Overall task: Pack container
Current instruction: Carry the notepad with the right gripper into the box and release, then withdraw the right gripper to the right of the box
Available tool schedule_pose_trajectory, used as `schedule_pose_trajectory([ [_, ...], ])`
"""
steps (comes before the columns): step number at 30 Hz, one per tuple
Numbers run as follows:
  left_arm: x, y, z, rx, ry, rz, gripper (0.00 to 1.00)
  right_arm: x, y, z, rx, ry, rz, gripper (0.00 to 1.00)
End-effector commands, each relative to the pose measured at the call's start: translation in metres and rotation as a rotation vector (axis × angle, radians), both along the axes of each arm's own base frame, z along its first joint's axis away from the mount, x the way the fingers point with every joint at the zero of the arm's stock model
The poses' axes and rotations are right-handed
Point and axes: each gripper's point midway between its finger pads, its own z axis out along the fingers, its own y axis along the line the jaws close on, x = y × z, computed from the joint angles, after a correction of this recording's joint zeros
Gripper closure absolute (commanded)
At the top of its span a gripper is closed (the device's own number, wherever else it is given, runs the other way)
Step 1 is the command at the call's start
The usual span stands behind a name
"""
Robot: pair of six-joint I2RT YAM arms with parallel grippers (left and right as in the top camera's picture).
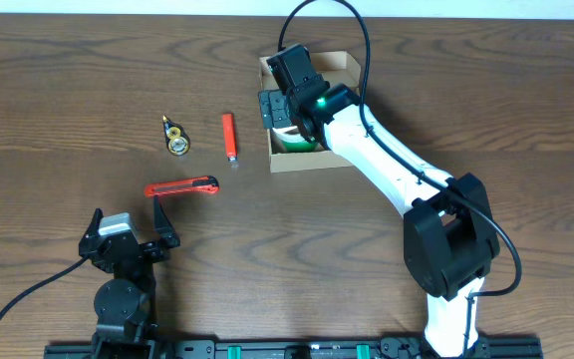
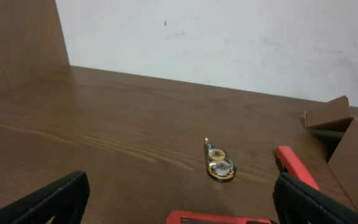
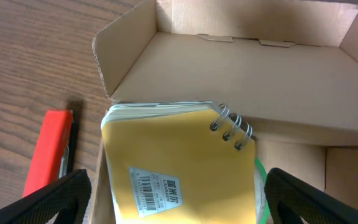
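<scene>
The container, an open tan cardboard box (image 1: 312,165), stands at the back middle of the table, and its inner wall shows in the right wrist view (image 3: 260,81). A yellow spiral notebook (image 3: 179,162) with a barcode label lies tilted inside it, on top of a green-edged roll (image 3: 261,177). My right gripper (image 1: 285,105) hovers over the box's left part. Its fingers (image 3: 179,205) are open on either side of the notebook and do not touch it. My left gripper (image 1: 128,227) is open and empty at the front left (image 2: 179,202).
A red utility knife (image 1: 180,186) lies just ahead of the left gripper (image 2: 219,218). A small round correction tape (image 1: 176,140) (image 2: 219,167) and a red oblong item (image 1: 229,137) (image 3: 48,149) lie left of the box. The box's corner shows at the right of the left wrist view (image 2: 353,149).
</scene>
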Motion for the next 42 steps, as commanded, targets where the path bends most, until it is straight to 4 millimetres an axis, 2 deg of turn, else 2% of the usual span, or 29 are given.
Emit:
schedule_pose_trajectory([
  [1, 0.0, 0.002, -0.017, 0.016, 0.04, 0.012, 0.05, 0.001, 0.005, 0.004, -0.001, -0.012, -0.004, 0.08],
  [5, 0.0, 0.002, -0.017, 0.016, 0.04, 0.012, 0.05, 0.001, 0.003, 0.003, -0.006, -0.005, -0.008, 0.06],
  [8, 0.0, 0.002, -0.017, 0.016, 0.04, 0.012, 0.04, 0.002, 0.003, 0.01, -0.004, -0.006, -0.007, 0.03],
  [12, 0.0, 0.002, -0.017, 0.016, 0.04, 0.012, 0.05, 0.01, 0.005, 0.044, 0.008, -0.036, -0.006, 0.02],
  [15, 0.0, 0.002, -0.017, 0.016, 0.04, 0.012, 0.04, 0.021, 0.001, 0.062, 0.026, -0.076, -0.013, 0.19],
  [18, 0.0, 0.002, -0.017, 0.016, 0.04, 0.012, 0.05, 0.03, -0.006, 0.064, 0.034, -0.096, -0.028, 0.54],
  [19, 0.0, 0.002, -0.017, 0.016, 0.04, 0.012, 0.05, 0.033, -0.009, 0.06, 0.034, -0.096, -0.035, 0.73],
  [20, 0.0, 0.002, -0.017, 0.016, 0.04, 0.012, 0.05, 0.036, -0.01, 0.057, 0.037, -0.093, -0.037, 0.83],
  [21, 0.0, 0.002, -0.017, 0.016, 0.04, 0.012, 0.05, 0.038, -0.01, 0.05, 0.038, -0.085, -0.037, 0.86],
  [26, 0.0, 0.002, -0.017, 0.016, 0.04, 0.012, 0.04, 0.043, -0.005, 0.011, 0.034, -0.024, -0.022, 0.87],
  [30, 0.0, 0.002, -0.017, 0.016, 0.04, 0.012, 0.04, 0.046, -0.002, -0.006, 0.03, -0.007, -0.018, 0.87],
  [42, 0.0, 0.002, -0.017, 0.016, 0.04, 0.012, 0.05, 0.04, -0.003, -0.016, 0.013, 0.026, 0.0, 0.89],
])
